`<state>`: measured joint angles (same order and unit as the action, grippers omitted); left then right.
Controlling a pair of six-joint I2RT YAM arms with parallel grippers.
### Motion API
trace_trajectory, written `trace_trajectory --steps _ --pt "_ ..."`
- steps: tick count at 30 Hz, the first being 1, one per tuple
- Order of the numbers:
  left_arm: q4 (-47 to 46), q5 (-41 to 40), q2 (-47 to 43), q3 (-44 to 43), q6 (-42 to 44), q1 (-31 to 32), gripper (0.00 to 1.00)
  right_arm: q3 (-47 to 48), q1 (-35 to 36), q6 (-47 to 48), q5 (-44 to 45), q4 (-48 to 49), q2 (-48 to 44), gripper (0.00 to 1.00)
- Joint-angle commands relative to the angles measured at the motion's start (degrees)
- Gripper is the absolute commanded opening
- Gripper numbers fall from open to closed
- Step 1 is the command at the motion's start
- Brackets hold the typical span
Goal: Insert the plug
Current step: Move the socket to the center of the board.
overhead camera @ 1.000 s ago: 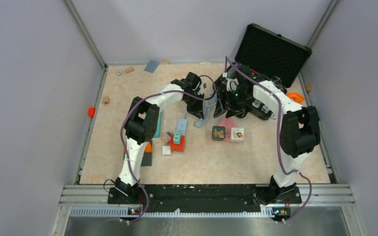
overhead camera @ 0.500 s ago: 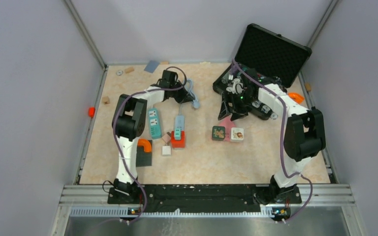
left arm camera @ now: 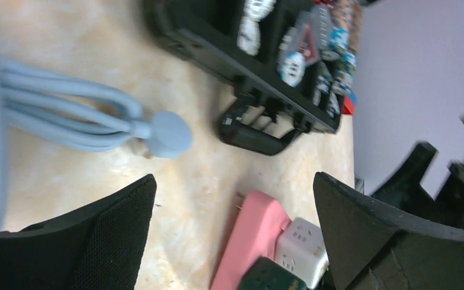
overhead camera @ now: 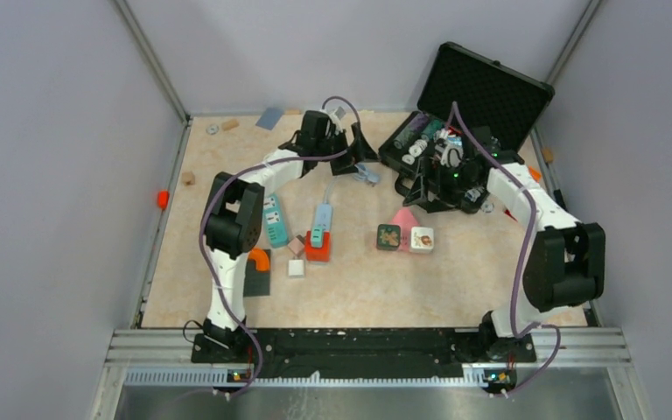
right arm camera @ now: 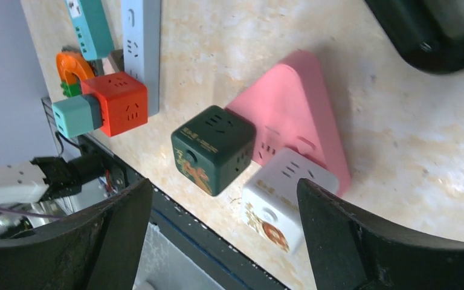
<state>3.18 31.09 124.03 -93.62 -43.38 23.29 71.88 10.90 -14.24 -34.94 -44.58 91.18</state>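
Plug (left arm camera: 168, 134) just beyond left claw (left arm camera: 234, 179) (apart)

Robotics lab test cell, plain pale lilac walls (overhead camera: 52, 175), bare aluminium frame posts (overhead camera: 149, 57) at the corners, beige speckled desk (overhead camera: 455, 280), two white-and-black robot arms (overhead camera: 230, 280) bolted at its near edge, open black hard-shell case (overhead camera: 486, 92), scattered coloured plastic socket cubes (overhead camera: 388, 237).

Left arm (overhead camera: 227, 278) and right arm (overhead camera: 514, 194): white links, black joints, purple cables (overhead camera: 521, 258). Claw fingers (left arm camera: 112, 244) black, inner faces textured.
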Motion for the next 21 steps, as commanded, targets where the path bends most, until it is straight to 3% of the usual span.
trace_trajectory --steps 1,7,12,21 --pt "1.8 8.7 -5.9 -0.3 10.1 2.3 0.96 -4.4 -4.8 -5.6 0.1 1.7 -7.4 0.87" --pt "9.0 19.5 -0.2 -5.5 14.3 5.5 0.83 -12.2 -9.4 -11.9 2.9 -1.9 -11.1 0.85" --pt "19.3 24.1 6.1 -11.9 23.0 7.8 0.80 -15.6 -10.7 -12.6 3.4 -4.4 -9.4 0.86" --pt "19.6 22.8 12.8 -14.7 23.4 11.8 0.81 -18.8 -12.7 -13.3 3.3 -4.0 -12.0 0.86"
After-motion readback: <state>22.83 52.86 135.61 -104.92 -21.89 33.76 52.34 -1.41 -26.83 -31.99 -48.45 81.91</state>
